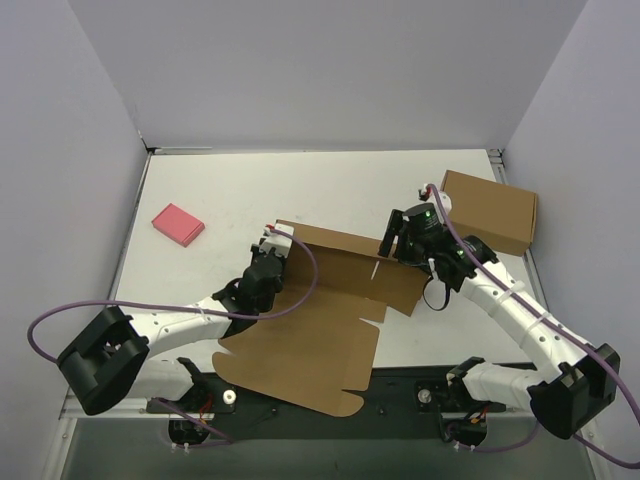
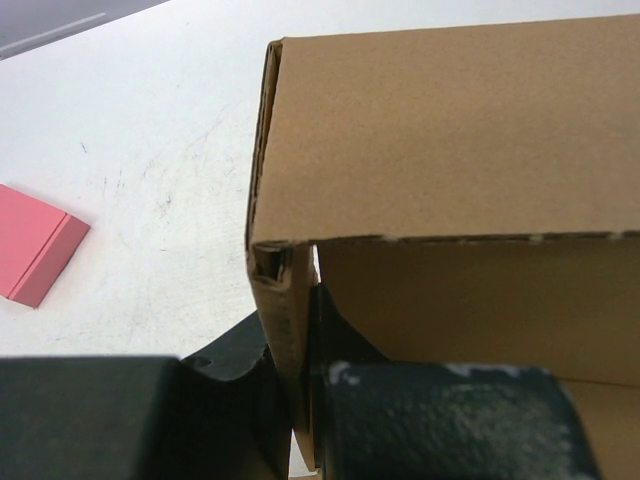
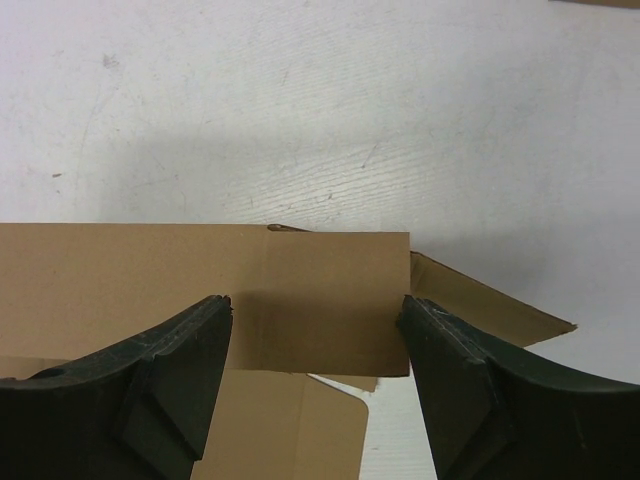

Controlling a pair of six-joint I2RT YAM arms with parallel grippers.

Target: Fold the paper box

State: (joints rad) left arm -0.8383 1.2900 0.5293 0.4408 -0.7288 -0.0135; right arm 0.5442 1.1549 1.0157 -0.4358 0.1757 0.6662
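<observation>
Though low, left gripper (image 1: 272,244) on box (image 1: 318,340)

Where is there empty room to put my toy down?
Best spot: the bare table at the back, between the pink block and the finished box. The front middle is crowded: left claw and right claw are at the paper box.

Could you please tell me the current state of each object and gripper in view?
paper box: partly folded, one wall raised, rest flat.
second box: fully formed.
pink block: lying flat, apart from the arms.
left gripper: fingers shut on the raised wall.
right gripper: fingers open, at that wall's other end.
</observation>
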